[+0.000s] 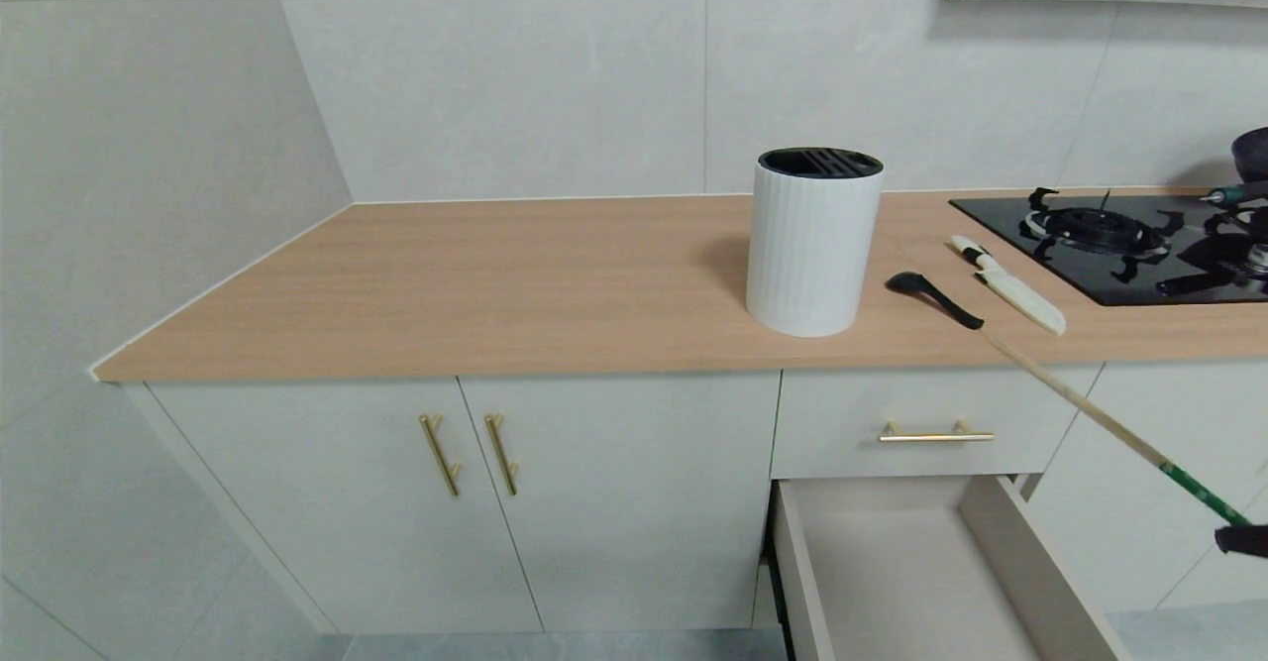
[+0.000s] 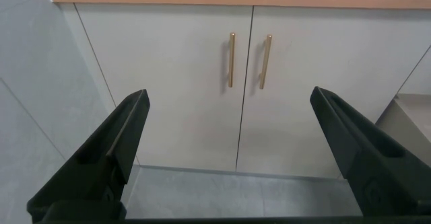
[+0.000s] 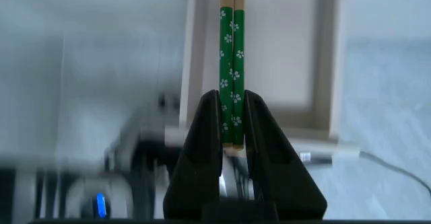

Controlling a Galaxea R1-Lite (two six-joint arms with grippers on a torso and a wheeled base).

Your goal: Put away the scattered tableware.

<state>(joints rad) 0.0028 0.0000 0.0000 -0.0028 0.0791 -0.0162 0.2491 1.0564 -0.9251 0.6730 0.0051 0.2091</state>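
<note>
A pair of wooden chopsticks (image 1: 1090,405) with green flowered ends (image 3: 233,42) is held in my right gripper (image 3: 233,103), which is shut on the green part. In the head view that gripper (image 1: 1243,539) sits low at the right, in front of the cabinets, and the chopsticks slant up to the counter's front edge. On the counter lie a black spoon (image 1: 931,297) and a white knife (image 1: 1010,284), right of a white ribbed utensil holder (image 1: 812,245). My left gripper (image 2: 229,97) is open and empty, facing the cabinet doors (image 2: 303,83).
An open, empty drawer (image 1: 981,532) juts out below the counter at the right, and shows beyond the chopsticks in the right wrist view (image 3: 323,62). A black gas hob (image 1: 1139,240) lies at the counter's far right. The wooden counter (image 1: 495,284) has bare room to the left.
</note>
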